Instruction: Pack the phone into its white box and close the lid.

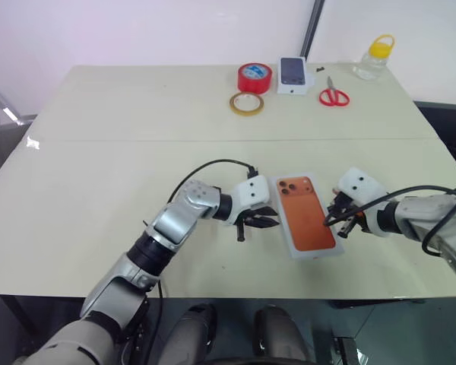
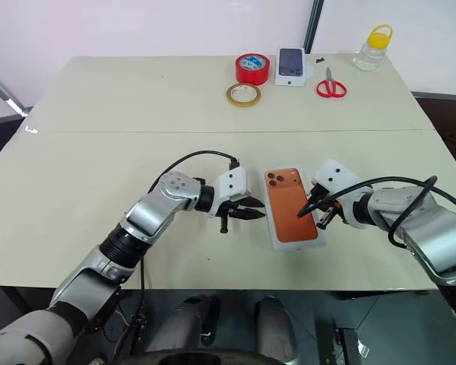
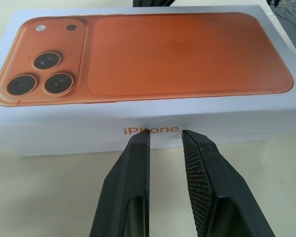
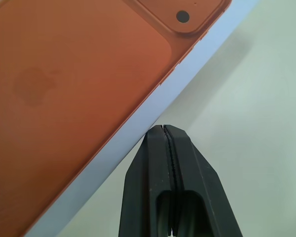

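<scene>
Orange phone picture on flat white cardboard lid (image 1: 310, 218), matte beige table (image 1: 137, 152)

Lighting even and bright from overhead; my arms throw soft, short shadows on the table (image 1: 99, 152). Head views sharp; slight edge curvature.

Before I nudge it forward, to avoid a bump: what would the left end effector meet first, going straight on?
Probably the near side wall of the white box, just ahead of the left end effector.
</scene>
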### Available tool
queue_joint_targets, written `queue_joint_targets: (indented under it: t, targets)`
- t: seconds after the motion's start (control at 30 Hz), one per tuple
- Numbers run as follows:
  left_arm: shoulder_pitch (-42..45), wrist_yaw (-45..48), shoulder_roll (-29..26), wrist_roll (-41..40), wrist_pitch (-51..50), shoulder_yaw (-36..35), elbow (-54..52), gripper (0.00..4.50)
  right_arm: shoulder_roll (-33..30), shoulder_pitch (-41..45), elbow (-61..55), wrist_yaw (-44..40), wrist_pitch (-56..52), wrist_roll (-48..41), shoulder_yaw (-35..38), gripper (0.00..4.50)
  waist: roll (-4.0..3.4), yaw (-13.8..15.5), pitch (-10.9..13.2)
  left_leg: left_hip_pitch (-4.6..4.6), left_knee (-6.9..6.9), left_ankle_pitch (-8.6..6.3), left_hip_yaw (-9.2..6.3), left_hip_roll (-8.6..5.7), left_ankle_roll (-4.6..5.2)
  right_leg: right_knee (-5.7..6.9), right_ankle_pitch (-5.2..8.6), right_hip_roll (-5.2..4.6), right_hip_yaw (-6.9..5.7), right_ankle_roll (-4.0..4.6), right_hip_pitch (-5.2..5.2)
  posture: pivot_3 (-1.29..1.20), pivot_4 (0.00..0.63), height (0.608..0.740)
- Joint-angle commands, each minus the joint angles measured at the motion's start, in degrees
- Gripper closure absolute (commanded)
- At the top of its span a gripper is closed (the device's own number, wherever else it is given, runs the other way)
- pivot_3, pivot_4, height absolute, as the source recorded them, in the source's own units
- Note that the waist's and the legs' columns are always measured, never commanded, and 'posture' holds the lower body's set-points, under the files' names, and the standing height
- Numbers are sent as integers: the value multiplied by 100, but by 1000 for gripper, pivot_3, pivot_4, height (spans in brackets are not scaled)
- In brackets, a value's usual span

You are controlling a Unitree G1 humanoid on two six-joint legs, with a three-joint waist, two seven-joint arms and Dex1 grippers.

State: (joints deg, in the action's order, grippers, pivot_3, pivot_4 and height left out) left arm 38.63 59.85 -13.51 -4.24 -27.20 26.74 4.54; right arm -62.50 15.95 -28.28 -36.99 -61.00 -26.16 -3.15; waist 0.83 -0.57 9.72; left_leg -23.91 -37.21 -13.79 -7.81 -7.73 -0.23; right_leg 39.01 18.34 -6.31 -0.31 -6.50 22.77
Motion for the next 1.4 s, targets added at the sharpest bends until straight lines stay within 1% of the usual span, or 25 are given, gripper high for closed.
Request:
queue_joint_targets:
  t: [0.03,0.3,0.57,0.93,1.03,1.1,1.17,1.23,1.3,1.4]
  targets:
    - [135,23,143,-86,36,73,-238,3427,33,-9,-136,-160,114,-14,118,4490,0,0,0,0,0,0,0,0,0,0,0,0,0,0,0,0,150,740]
    - [102,30,132,-115,-71,70,-280,3427,131,8,-41,-214,141,133,70,4490,0,1,0,0,0,0,0,0,0,0,0,0,0,0,0,0,150,740]
    - [75,-198,92,-39,37,-85,-20,3427,250,34,76,-217,151,322,71,4490,0,-1,0,0,0,0,0,0,0,0,0,0,0,0,0,0,150,740]
    - [122,-478,103,-57,109,-310,315,3427,242,20,67,-249,108,395,152,4490,0,-3,0,0,-1,0,0,0,-1,1,0,0,0,0,0,0,150,740]
    - [152,-451,38,-111,140,-398,343,3427,144,-58,37,-296,141,413,208,4490,0,-3,0,0,-1,0,0,0,0,1,0,0,0,0,0,0,150,740]
    - [232,-447,10,-217,123,-578,420,3427,22,-109,147,-357,198,441,363,4490,0,2,0,0,-1,0,0,0,-1,1,0,0,0,0,1,0,150,740]
    - [397,-477,43,-432,32,-899,487,3427,-179,-264,297,-518,391,460,687,4490,0,5,0,0,-2,0,0,-1,-1,1,0,0,0,0,0,0,150,740]
    - [603,-529,103,-517,57,-1050,596,3427,-328,-512,221,-851,626,304,1136,4490,1,18,0,-2,-4,0,0,-3,0,2,0,-1,-1,0,1,0,150,740]
    - [750,-588,172,-442,156,-1018,779,3427,-385,-779,47,-1148,825,153,1467,4490,2,20,0,-3,-4,0,0,-3,0,1,0,-1,-2,-1,1,0,150,740]
    - [897,-672,286,-228,375,-848,1107,3427,-334,-1148,-268,-1419,936,-15,1749,4490,2,22,0,0,-4,0,0,-3,0,0,0,-1,-2,-2,-4,0,150,740]
